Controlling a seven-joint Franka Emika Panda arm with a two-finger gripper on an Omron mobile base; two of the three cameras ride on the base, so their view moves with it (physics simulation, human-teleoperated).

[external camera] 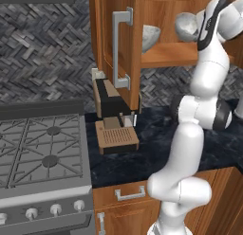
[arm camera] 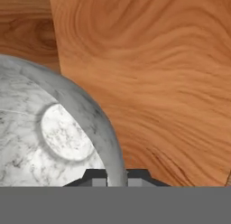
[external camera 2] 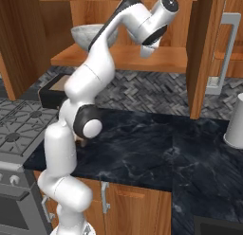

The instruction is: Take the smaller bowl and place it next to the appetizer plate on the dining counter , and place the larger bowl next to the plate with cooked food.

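Note:
Two grey-white stone-look bowls are at an open wall cabinet, one standing on the shelf, the other held tilted above it. The smaller bowl (external camera: 186,26) is on the right, at my hand; in the hand view its thick rim (arm camera: 97,117) runs down between my two fingertips. My gripper (arm camera: 116,175) is shut on that rim, and it reaches into the cabinet (external camera 2: 147,52). The larger bowl (external camera 2: 87,35) sits further left on the shelf, partly behind my arm, and it (external camera: 151,36) peeks from behind the cabinet door. The appetizer plate, the dining counter and the plate with cooked food are out of view.
An open cabinet door (external camera: 118,44) with a metal handle hangs left of the shelf, another door (external camera 2: 201,54) on the right. Below lie a black countertop (external camera 2: 156,149), a coffee machine (external camera: 114,118), a stove (external camera: 42,153) and a white cylinder (external camera 2: 235,122).

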